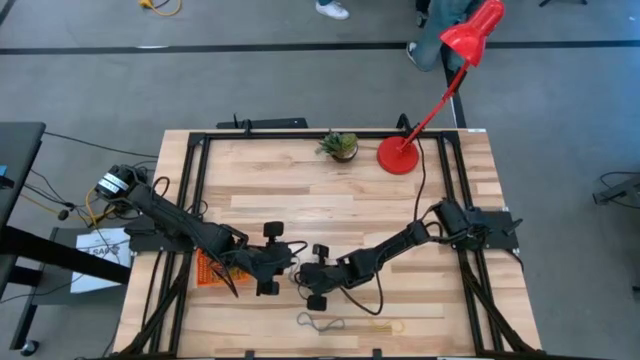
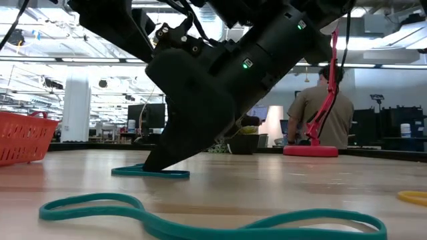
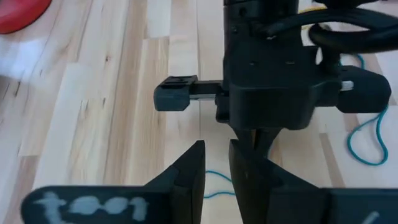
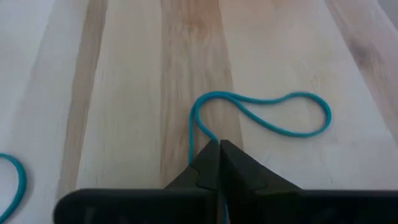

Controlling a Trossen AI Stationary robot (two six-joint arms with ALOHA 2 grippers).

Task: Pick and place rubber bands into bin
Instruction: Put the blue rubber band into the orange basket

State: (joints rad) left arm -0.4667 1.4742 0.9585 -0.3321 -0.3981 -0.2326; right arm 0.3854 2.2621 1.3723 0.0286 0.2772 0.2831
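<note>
My right gripper [image 4: 219, 144] is down at the table near its front middle, shut on a teal rubber band [image 4: 261, 115] that lies flat on the wood. In the low view its fingers meet the band [image 2: 150, 173] at the tabletop. My left gripper [image 3: 216, 163] hovers just left of it, above the table, its fingers a narrow gap apart with nothing between them. The orange bin [image 1: 205, 270] sits on the table under the left arm. Other rubber bands lie loose: a teal one and a yellow one [image 1: 385, 326] near the front edge. My right gripper pinches one strand of the teal band's loop [image 4: 204, 135] between its two fingertips, at the end of the loop nearest the gripper. The fingers slant down from the table's right side. The remainder of the loop [image 4: 292, 124] lies slack on the table.
A red desk lamp's base [image 1: 398, 155] and a small potted plant [image 1: 340, 146] stand at the table's far side. The other teal band [image 3: 367, 140] lies past the right gripper. A person [image 2: 323, 107] stands beyond the table. A black frame borders the table.
</note>
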